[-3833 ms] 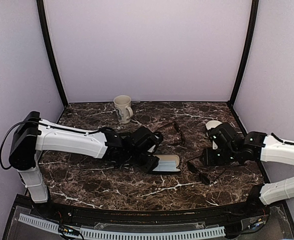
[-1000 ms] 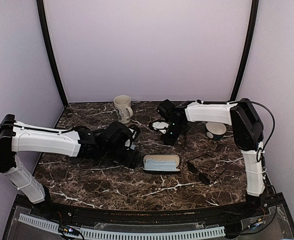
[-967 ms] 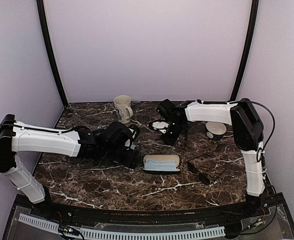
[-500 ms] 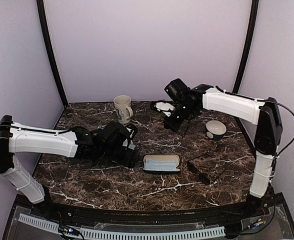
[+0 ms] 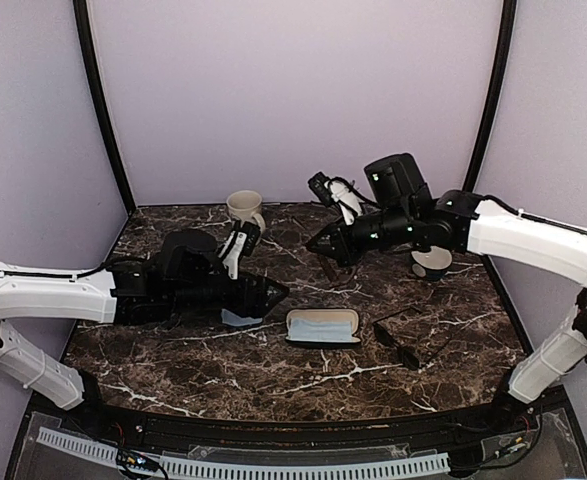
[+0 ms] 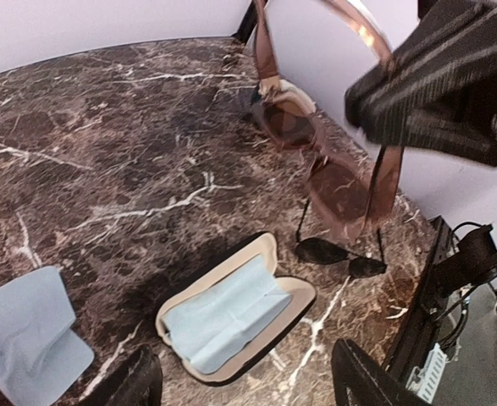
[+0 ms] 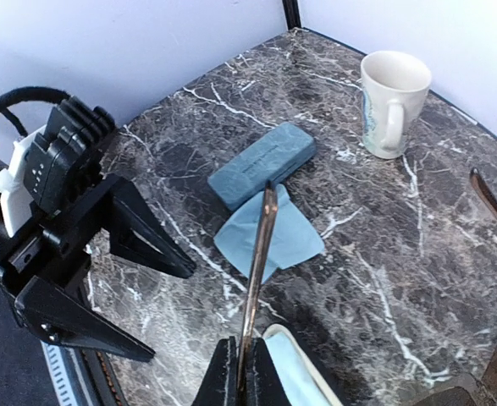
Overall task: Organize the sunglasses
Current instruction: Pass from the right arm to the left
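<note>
Above the surface [image 5: 173, 350] near the open case [image 5: 323, 327], the brown-framed sunglasses [image 6: 337, 190] were gripped by one temple in the closed right pincer [image 7: 241, 376], the left pincer [image 5: 263, 295] was spread wide and empty, and a level descent into that case was judged best.

Brown-framed sunglasses [image 6: 341, 190] hang above the marble table [image 6: 129, 152]. Below, an open case [image 6: 269, 247] lies just beside black sunglasses [image 6: 320, 251].

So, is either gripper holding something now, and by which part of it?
The right gripper holds the brown-framed sunglasses in the air, pinching one temple arm. The left gripper is open and holds nothing.
</note>
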`<state>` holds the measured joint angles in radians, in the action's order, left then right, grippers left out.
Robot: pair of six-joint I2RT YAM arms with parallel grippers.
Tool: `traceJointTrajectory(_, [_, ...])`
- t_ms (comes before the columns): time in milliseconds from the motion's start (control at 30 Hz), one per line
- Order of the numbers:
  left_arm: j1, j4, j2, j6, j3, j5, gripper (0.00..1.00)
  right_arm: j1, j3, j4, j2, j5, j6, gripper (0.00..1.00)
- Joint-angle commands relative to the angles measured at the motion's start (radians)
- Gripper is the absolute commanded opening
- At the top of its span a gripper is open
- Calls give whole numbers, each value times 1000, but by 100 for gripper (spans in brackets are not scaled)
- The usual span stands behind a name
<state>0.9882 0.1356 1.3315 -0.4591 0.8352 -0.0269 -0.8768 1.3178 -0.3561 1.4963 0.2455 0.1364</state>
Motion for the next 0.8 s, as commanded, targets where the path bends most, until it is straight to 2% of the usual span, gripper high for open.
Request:
traceJointTrajectory(0, [13, 179, -2, -69, -11, 65, 70, -90, -56, 236, -33, -128, 240, 0])
traceJointTrajectory(200, [61, 182, 7, -129, 2, -30, 71, -164, -41, 220, 17, -322, 353, 0])
traceJointTrajectory(500, [79, 184, 63, -151, 28, 0, 74, -194, -18, 208, 57, -371, 384, 0])
traceJointTrajectory(633, [79, 174, 90, -140, 47, -3, 71, -202, -5, 195, 68, -378, 386, 0])
traceJointTrajectory(767, [79, 153, 108, -130, 69, -10, 63, -205, -5, 196, 69, -376, 390, 0])
